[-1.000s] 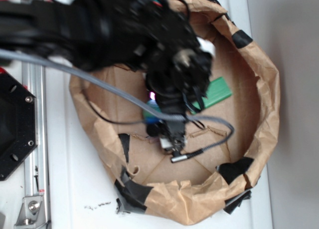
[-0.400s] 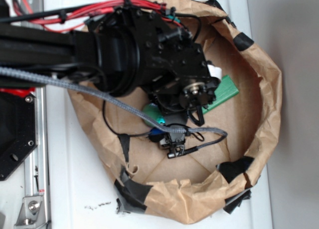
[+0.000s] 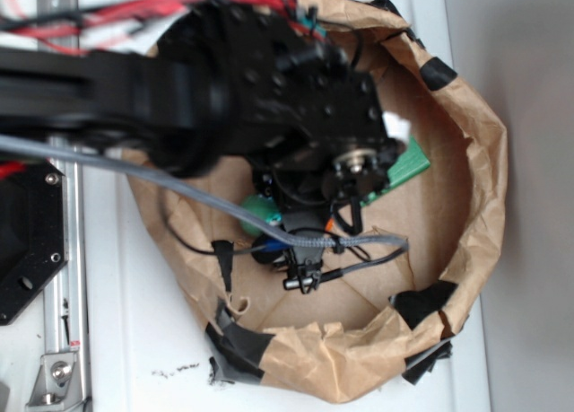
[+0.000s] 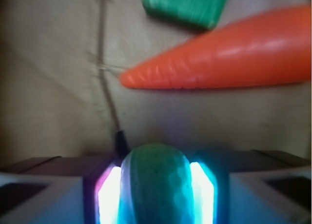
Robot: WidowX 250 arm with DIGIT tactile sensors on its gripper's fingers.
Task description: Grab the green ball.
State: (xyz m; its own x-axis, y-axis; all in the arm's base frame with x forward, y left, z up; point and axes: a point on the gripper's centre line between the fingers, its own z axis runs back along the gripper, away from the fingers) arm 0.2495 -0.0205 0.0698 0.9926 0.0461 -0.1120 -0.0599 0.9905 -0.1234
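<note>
- Gripping the green ball [image 4: 157, 185], your claw [image 4: 156, 194] is clenching it between both glowing pads [image 4: 108, 197], as the wrist view shows you; the dimpled teal sphere is filling the gap, touching a pad on each side.
- Looking from the exterior view, you are seeing the ball [image 3: 256, 213] peeking out at the arm's [image 3: 224, 89] lower left edge, though the claw itself is hiding under the black wrist.
- Lying ahead of the claw, the orange carrot [image 4: 219, 55] is stretching across, tip pointing left, apart from the ball.
- Sitting just beyond the carrot, the flat green block [image 4: 186, 7] is resting on the cardboard floor [image 4: 48, 87].
- Ringing everything, the taped brown paper wall [image 3: 480, 188] is surrounding your claw.
</note>
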